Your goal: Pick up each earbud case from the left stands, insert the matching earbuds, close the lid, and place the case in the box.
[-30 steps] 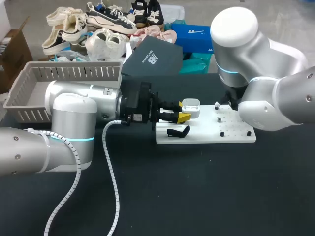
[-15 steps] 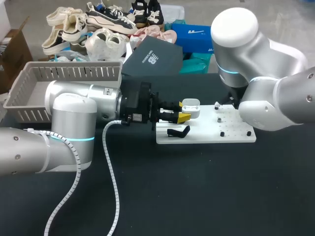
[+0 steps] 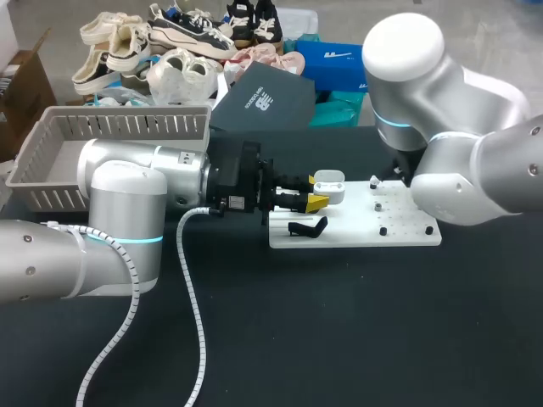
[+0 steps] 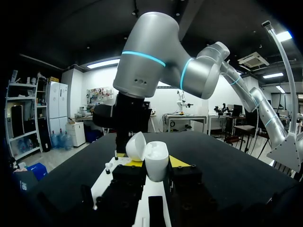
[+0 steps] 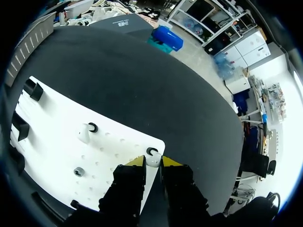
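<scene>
Left claw (image 4: 150, 166) grips the open earbud case (image 4: 156, 160) over the white board's (image 3: 407, 237) edge; right claw (image 5: 152, 164) looks clenched on an earbud (image 5: 152, 160) at the board's corner. Lift it straight up, slowly, with the case held steady and its lid (image 4: 135, 145) open

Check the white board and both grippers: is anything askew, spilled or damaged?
Nothing stands out. The left gripper holds the earbud case with its lid open, the right gripper grips an earbud at the corner of the white board, and the board lies flat on the table.
</scene>
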